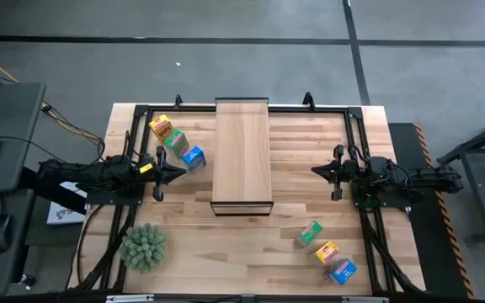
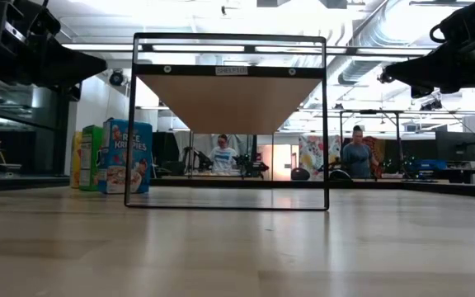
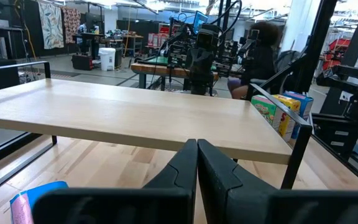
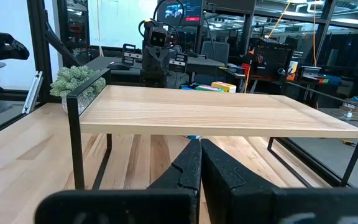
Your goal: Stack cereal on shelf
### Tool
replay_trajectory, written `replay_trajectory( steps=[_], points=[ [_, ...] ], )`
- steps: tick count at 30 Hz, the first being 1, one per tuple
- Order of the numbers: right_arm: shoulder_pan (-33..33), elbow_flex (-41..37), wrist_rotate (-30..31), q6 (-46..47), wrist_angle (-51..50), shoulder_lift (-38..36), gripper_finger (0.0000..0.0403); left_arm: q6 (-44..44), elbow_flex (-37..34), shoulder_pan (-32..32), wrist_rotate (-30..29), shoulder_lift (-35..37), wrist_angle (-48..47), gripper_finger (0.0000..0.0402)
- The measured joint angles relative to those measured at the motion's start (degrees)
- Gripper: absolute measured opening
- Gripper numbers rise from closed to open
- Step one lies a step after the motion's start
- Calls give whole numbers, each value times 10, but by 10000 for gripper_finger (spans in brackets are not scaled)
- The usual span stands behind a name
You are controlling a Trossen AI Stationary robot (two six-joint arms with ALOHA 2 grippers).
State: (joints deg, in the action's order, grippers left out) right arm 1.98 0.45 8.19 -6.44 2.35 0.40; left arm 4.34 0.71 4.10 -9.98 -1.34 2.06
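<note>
nothing is stacked yet: the shelf, a smooth pale wood plank on a thin dark frame, stands bare. three small cardboard cereal boxes sit left of it, three more seemingly beyond its right front corner. left tool and right tool flank it, fingers together, holding nothing.
</note>
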Motion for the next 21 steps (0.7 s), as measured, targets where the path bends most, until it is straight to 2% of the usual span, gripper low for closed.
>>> replay_trajectory(
  steps=[14, 17, 21],
  points=[
    [0, 0, 0, 0, 0, 0, 0, 3, 0, 0, 0, 0, 3, 3],
    [0, 0, 0, 0, 0, 0, 0, 42, 0, 0, 0, 0, 50, 3],
    [0, 0, 0, 0, 0, 0, 0, 135, 0, 0, -1, 0, 171, 3]
  ],
)
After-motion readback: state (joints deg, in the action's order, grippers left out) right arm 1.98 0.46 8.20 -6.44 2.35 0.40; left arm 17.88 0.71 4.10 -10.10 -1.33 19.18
